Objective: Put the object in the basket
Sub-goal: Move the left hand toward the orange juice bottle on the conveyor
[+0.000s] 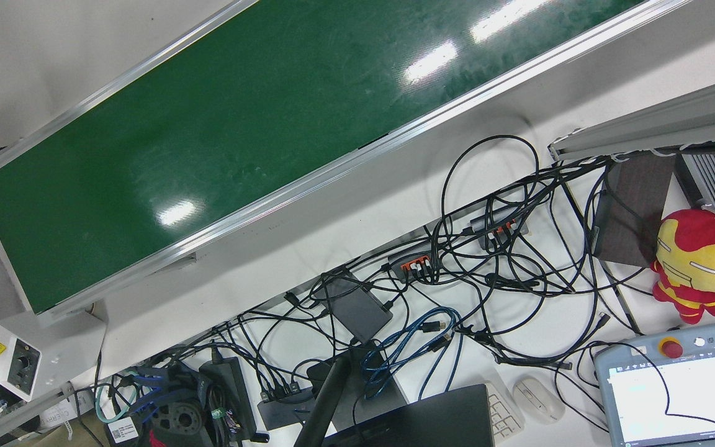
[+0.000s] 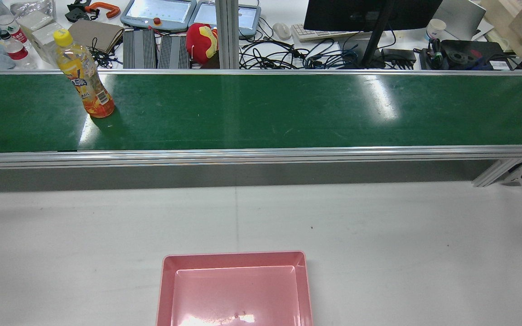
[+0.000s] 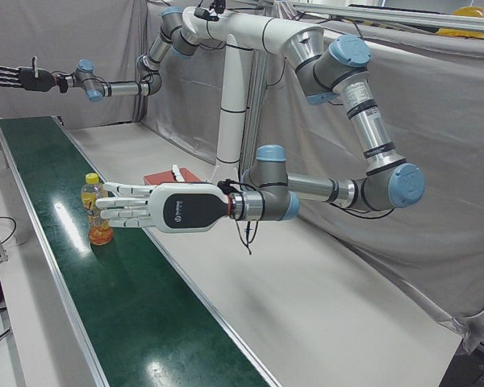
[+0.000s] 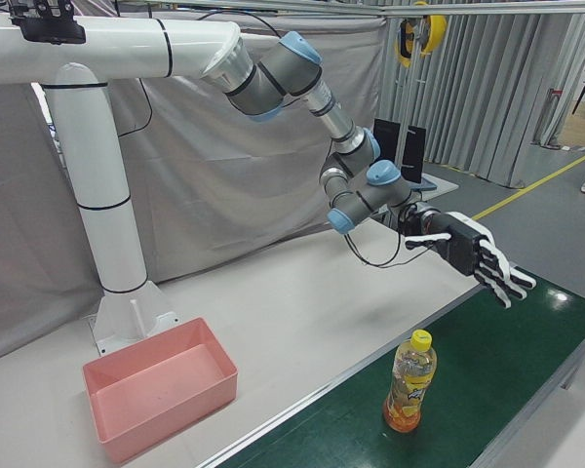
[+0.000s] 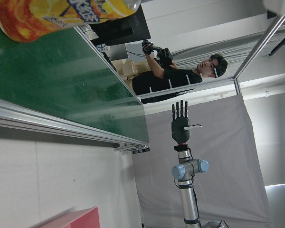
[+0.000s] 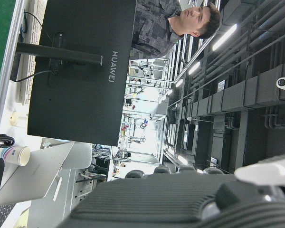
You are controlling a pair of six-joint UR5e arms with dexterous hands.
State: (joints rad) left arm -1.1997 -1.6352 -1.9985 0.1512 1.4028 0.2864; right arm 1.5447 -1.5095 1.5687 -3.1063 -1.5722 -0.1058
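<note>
An orange drink bottle [image 2: 84, 74] with a yellow cap stands upright on the green conveyor belt [image 2: 261, 108], at the rear view's left. It also shows in the left-front view [image 3: 99, 227], the right-front view [image 4: 410, 390] and the left hand view [image 5: 61, 14]. My left hand [image 3: 157, 208] is open, fingers stretched flat, level with the bottle's upper half and just short of it; in the right-front view [image 4: 468, 252] it hangs apart from the bottle. My right hand [image 3: 20, 77] is open and empty, raised far along the belt, also seen in the left hand view [image 5: 180, 124]. The pink basket [image 2: 234, 258] is empty.
The basket sits on the white table near the arms' pedestal [image 4: 127, 292]. Behind the belt lies a desk with cables [image 1: 488, 248], a monitor [image 2: 369, 13], teach pendants and a red plush toy [image 1: 699, 261]. Grey curtains enclose the station.
</note>
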